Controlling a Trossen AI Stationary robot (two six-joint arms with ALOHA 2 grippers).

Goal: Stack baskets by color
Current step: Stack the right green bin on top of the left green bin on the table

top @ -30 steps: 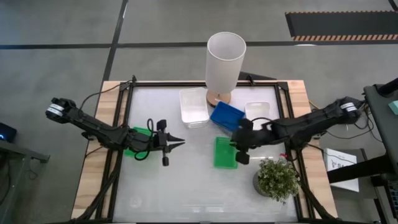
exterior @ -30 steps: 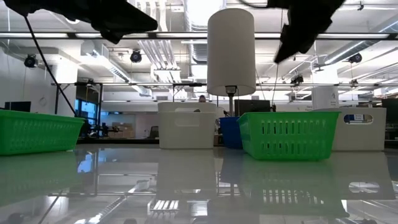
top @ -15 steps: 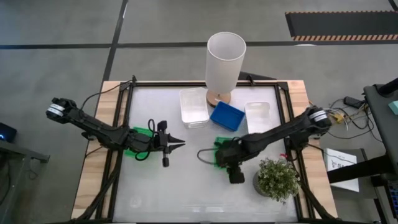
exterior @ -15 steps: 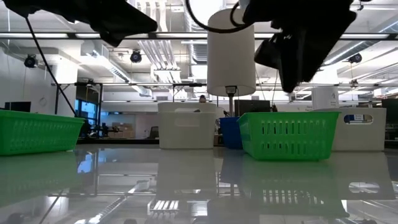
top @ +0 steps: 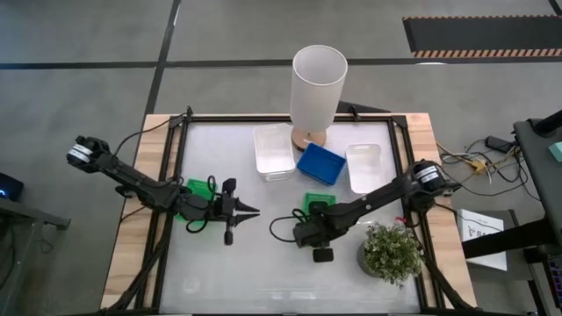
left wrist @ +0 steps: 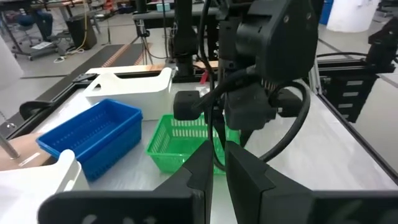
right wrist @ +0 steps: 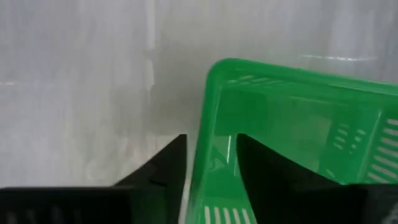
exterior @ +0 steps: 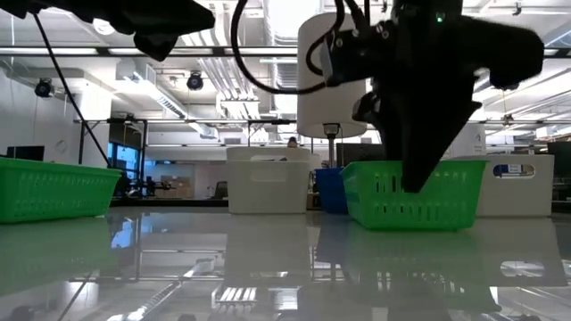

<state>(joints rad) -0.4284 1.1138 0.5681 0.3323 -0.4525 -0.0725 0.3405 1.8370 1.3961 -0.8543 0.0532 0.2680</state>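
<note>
Right wrist view: right gripper (right wrist: 210, 162) fingers spread astride the rim of the green basket (right wrist: 298, 124), one inside, one outside, not yet pinching. Mid-counter (top: 263, 272), that basket; second green basket (top: 200, 187) far left beneath the left gripper (top: 250, 211), fingers pressed together, empty. Thin slotted plastic: probably light, slightly flexible, slippery; best taken on the wall. Nearby: blue basket (top: 320, 163), two white baskets (top: 273, 151), potted plant (top: 392, 253) close by the arm, tall white cylinder (top: 318, 83).

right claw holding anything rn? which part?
The right claw straddles the rim of the green basket, one finger inside the wall and one outside. It has not clamped yet. The left claw is shut and empty.
</note>
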